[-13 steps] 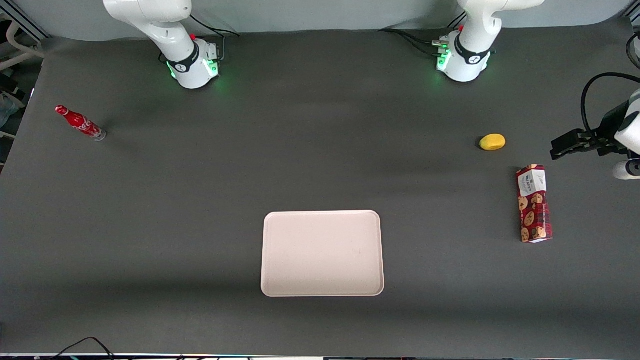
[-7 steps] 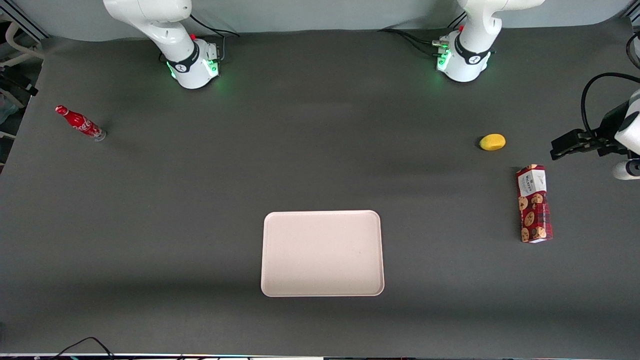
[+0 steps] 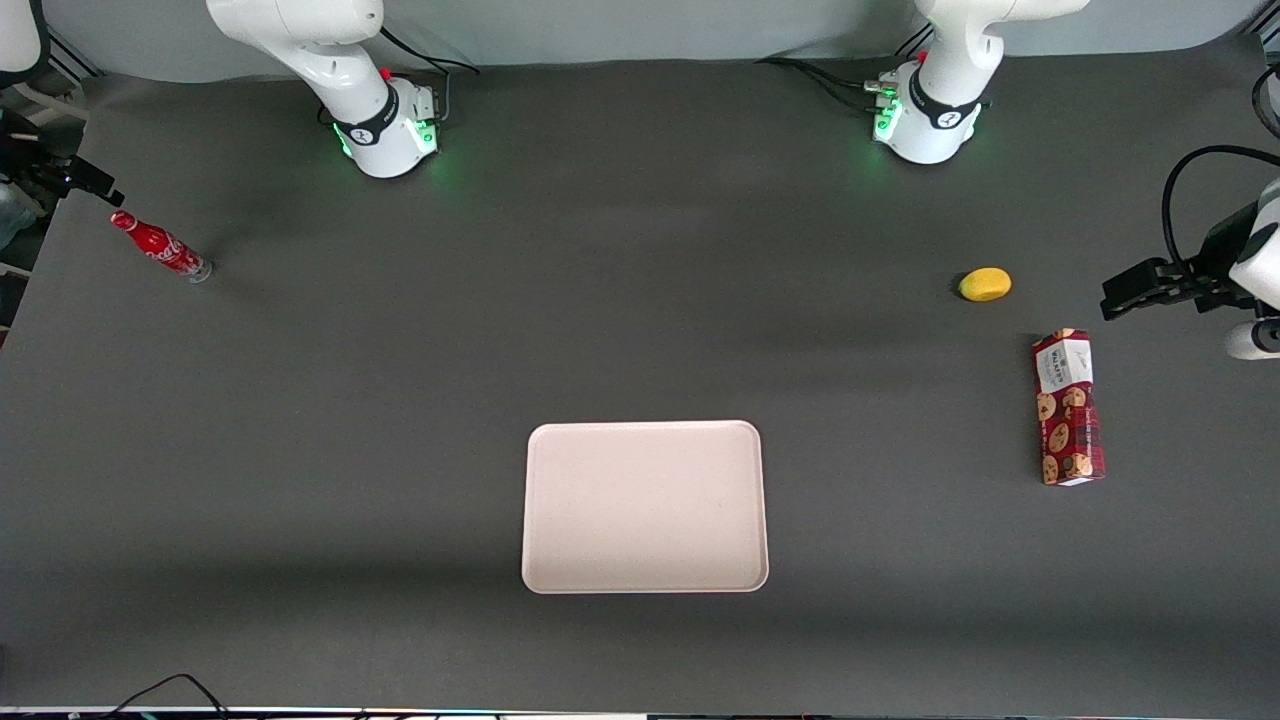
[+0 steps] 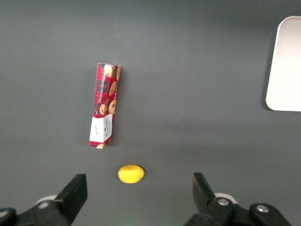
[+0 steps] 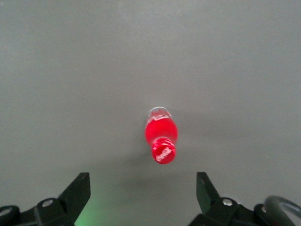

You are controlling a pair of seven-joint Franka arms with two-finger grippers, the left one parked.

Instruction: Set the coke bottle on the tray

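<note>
The coke bottle (image 3: 160, 246), slim and red with white script, stands upright on the dark table toward the working arm's end. The right wrist view looks down on its red cap (image 5: 161, 136). My right gripper (image 3: 85, 183) hangs high above the table edge, close to the bottle and a little farther from the front camera. It is open and empty (image 5: 143, 188), with the bottle ahead of its wide-spread fingers (image 5: 80, 187) and not between them. The pale cream-pink tray (image 3: 645, 505) lies flat near the front middle of the table. Its edge also shows in the left wrist view (image 4: 287, 66).
A red cookie box (image 3: 1068, 407) and a small yellow fruit (image 3: 985, 284) lie toward the parked arm's end; both show in the left wrist view, the box (image 4: 104, 112) and the fruit (image 4: 131, 173). Two arm bases (image 3: 385, 125) stand at the table's back.
My right gripper has come into the front view at the working arm's end and moved toward the bottle. The bottle, tray, box and fruit have not moved.
</note>
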